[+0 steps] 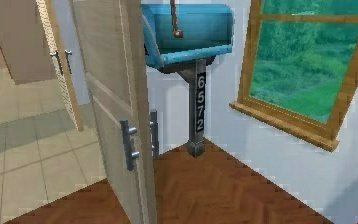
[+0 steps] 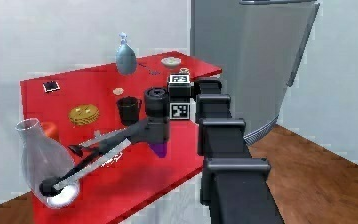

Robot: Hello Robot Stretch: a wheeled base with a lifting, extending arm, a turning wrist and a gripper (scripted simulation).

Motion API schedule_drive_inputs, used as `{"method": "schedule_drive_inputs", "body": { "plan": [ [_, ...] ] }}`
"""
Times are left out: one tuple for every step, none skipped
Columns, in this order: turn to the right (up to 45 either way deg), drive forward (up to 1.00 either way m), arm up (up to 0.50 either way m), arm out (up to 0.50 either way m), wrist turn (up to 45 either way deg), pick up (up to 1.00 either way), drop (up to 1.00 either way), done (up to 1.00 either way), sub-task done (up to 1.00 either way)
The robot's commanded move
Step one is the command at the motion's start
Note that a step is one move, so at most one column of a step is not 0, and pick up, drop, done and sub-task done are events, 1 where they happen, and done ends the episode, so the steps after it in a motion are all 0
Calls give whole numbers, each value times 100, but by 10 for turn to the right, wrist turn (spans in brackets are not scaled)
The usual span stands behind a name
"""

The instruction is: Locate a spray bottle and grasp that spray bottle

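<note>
Gripper [image 2: 87, 155]: reaches out over the red table [image 2: 87, 82], its fingers slanting down toward the arm side view's left. How the fingers stand cannot be told, nor whether it holds anything, since things lie on the table at and behind them.
Pale blue bottle [image 2: 125, 52]: upright and narrow-necked, its shape could be a spray bottle's, but it is too small to be sure. It stands well beyond the gripper near the table's far edge.
Purple thing [image 2: 163, 147]: just under the gripper's dark body, partly hidden; what it is cannot be told.
Glass vase [image 2: 33, 150]: clear, near the fingertips.
Black cup [image 2: 129, 105]: just beside the gripper's body, on its far side.
Brown round thing [image 2: 83, 114]: beyond the fingers.
Grey fridge [image 2: 257, 60]: behind the arm, well apart from the gripper.
Forward view: an open door [image 1: 107, 90], a blue mailbox [image 1: 187, 28], and a wood-framed window [image 1: 307, 60].
</note>
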Motion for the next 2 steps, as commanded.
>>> {"method": "schedule_drive_inputs", "body": {
  "plan": [
    [0,0,0,0,450,0,0,0,0],
    [0,0,0,0,360,0,0,0,0]
  ]
}}
